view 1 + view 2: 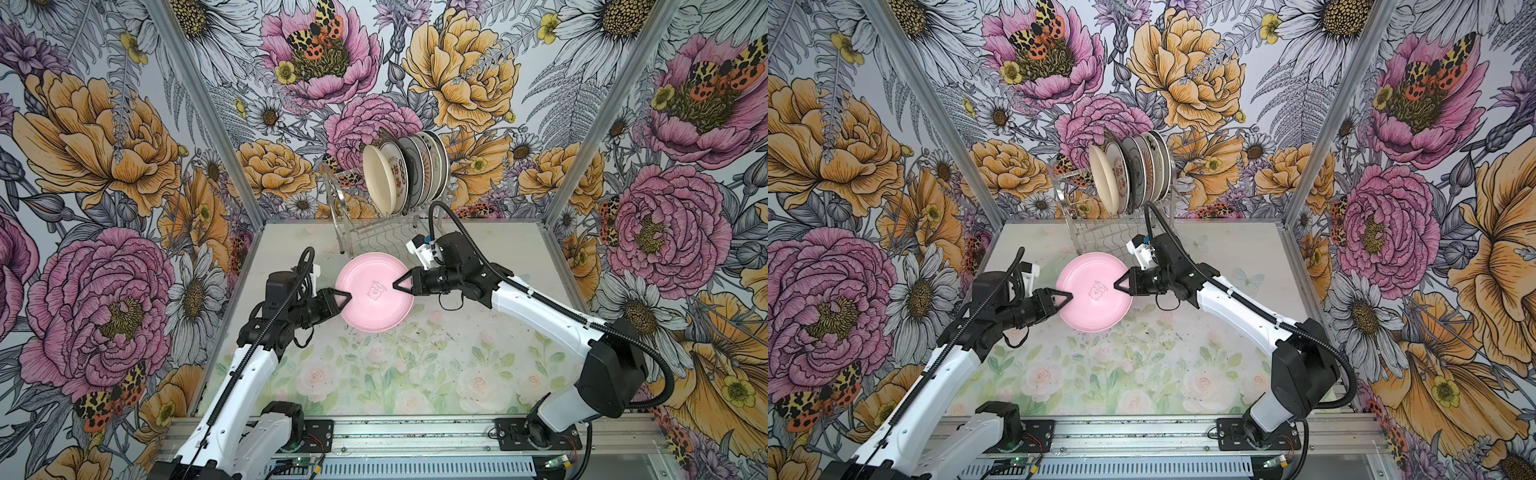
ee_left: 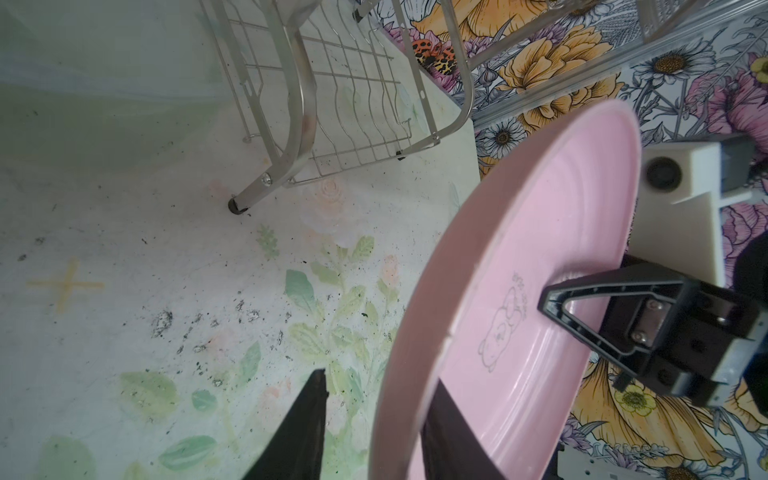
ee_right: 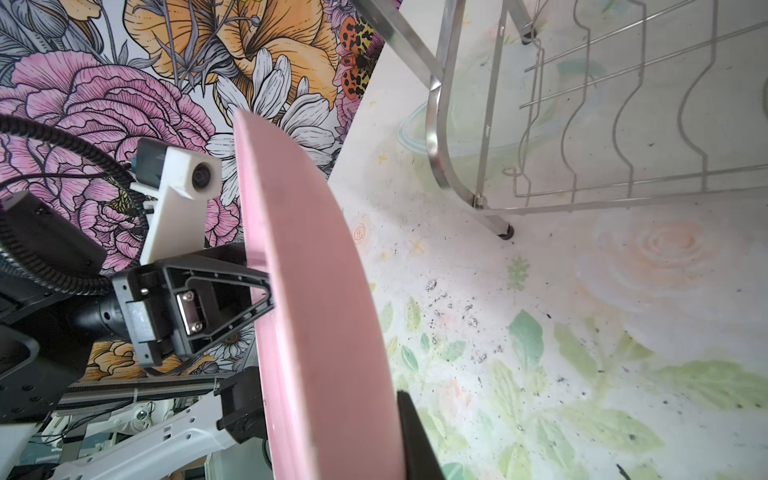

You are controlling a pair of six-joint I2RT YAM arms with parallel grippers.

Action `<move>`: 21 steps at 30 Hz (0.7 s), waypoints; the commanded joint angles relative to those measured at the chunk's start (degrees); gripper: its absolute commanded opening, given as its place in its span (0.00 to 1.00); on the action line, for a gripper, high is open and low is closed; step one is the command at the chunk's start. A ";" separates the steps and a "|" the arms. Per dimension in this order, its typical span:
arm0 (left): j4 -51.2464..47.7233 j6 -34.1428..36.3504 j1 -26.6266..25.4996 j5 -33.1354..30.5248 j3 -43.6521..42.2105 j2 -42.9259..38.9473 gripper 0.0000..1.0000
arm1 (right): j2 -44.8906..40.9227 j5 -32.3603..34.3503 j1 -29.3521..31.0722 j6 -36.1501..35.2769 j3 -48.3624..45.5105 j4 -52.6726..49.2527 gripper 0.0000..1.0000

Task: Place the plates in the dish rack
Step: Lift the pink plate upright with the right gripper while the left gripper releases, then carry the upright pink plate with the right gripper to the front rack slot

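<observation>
One pink plate [image 1: 370, 309] over speckled floral table [image 1: 478, 357]: right hand [image 1: 395, 286] grips, left hand [image 1: 350, 296] open.

2 white arms [image 1: 540, 316], black ribbed cables [image 1: 670, 376]

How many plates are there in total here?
7, roughly. The pink plate is held in the air in front of the dish rack. About six more plates stand on edge, packed together, on its upper tier. More may be hidden among them.

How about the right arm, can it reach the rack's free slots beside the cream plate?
Probably yes: the dish rack stands just beyond the right gripper, nothing between; the open left gripper straddles the gripped pink plate.
</observation>
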 commanded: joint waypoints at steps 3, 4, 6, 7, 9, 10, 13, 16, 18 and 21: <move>1.70 -0.47 3.64 1.39 1.21 -1.14 0.63 | -6.47 8.15 0.41 0.29 -0.53 0.10 0.00; 1.70 -0.32 4.55 1.64 1.25 -1.23 0.65 | -7.20 9.99 0.48 -0.14 -0.07 -1.22 0.00; 1.59 -0.23 6.87 2.36 1.21 -1.32 0.72 | -8.79 14.40 0.84 -1.94 1.86 -4.78 0.00; 1.48 -0.06 7.70 2.41 1.35 -1.19 0.75 | -9.41 16.20 1.14 -2.72 2.82 -6.55 0.00; 1.35 0.55 9.20 2.38 1.68 -0.60 0.77 | -10.90 20.66 1.67 -4.20 5.14 -10.06 0.00; 1.43 0.86 9.67 2.23 1.87 -0.17 0.80 | -11.37 22.34 1.86 -4.65 6.04 -11.32 0.00; 1.39 1.82 10.08 1.14 2.46 1.66 0.84 | -12.89 27.42 2.38 -5.59 9.47 -15.31 0.00; 1.44 3.07 10.13 -0.05 2.78 3.85 0.89 | -13.29 31.84 3.00 -6.61 14.06 -18.61 0.00; 1.69 3.98 10.08 -0.58 2.94 5.12 0.90 | -12.76 34.61 3.38 -7.29 17.89 -20.42 0.00; 2.28 4.51 10.09 -0.67 2.97 6.46 0.92 | -11.35 39.18 4.19 -8.63 24.09 -22.73 0.00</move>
